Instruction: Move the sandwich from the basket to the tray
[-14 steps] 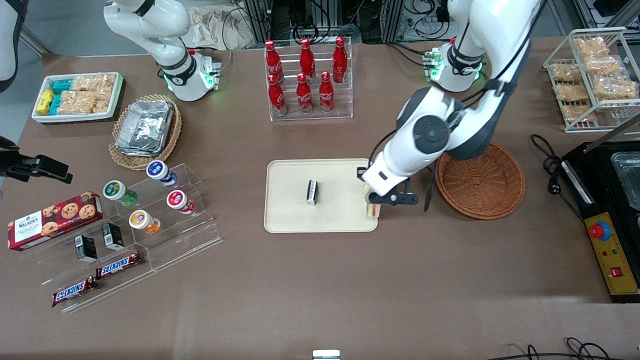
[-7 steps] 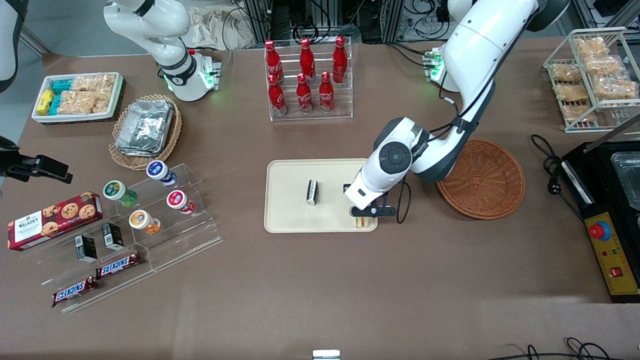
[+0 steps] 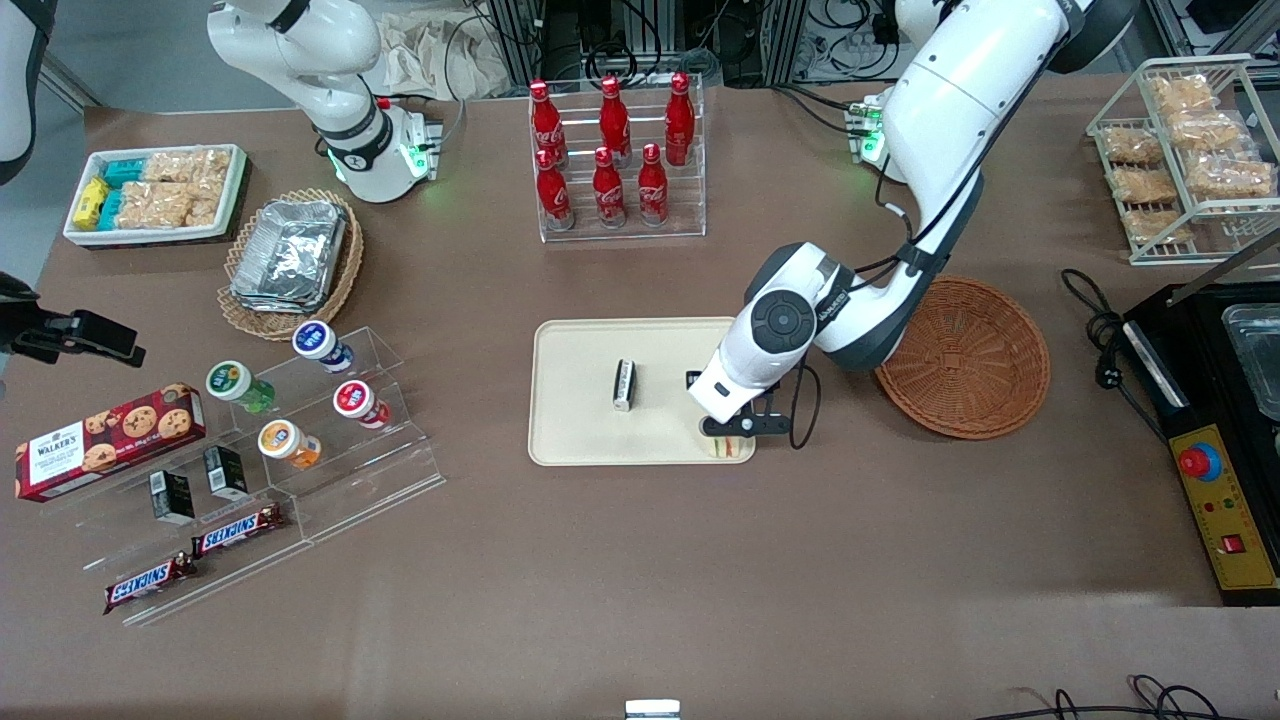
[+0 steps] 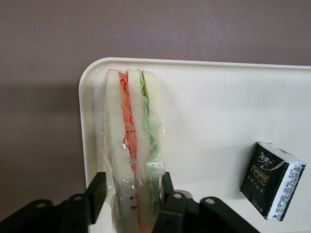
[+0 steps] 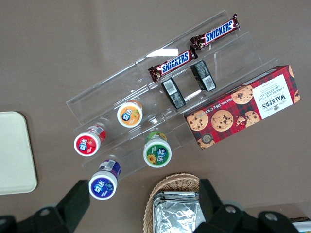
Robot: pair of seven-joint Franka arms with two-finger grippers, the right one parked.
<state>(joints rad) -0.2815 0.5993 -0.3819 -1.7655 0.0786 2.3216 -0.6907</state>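
Note:
The sandwich (image 3: 731,447) stands on edge on the cream tray (image 3: 580,430), at the tray's corner nearest the front camera and the basket. In the left wrist view the sandwich (image 4: 132,141) shows pale bread with orange-red and green layers in clear wrap. My left gripper (image 3: 728,433) is low over that corner, and its fingers (image 4: 98,187) are opening on both sides of the sandwich. The reddish-brown wicker basket (image 3: 960,360) lies empty beside the tray, toward the working arm's end. A corner of the tray (image 5: 14,155) shows in the right wrist view.
A small black-and-white bar (image 3: 624,385) lies in the middle of the tray, also in the left wrist view (image 4: 272,180). A rack of red bottles (image 3: 612,160) stands farther from the camera. A clear stand with jars (image 3: 300,420) lies toward the parked arm's end.
My left gripper carried the sandwich from the tray's basket-side edge inward over the tray corner and lowered it. In the last half second it barely moved.

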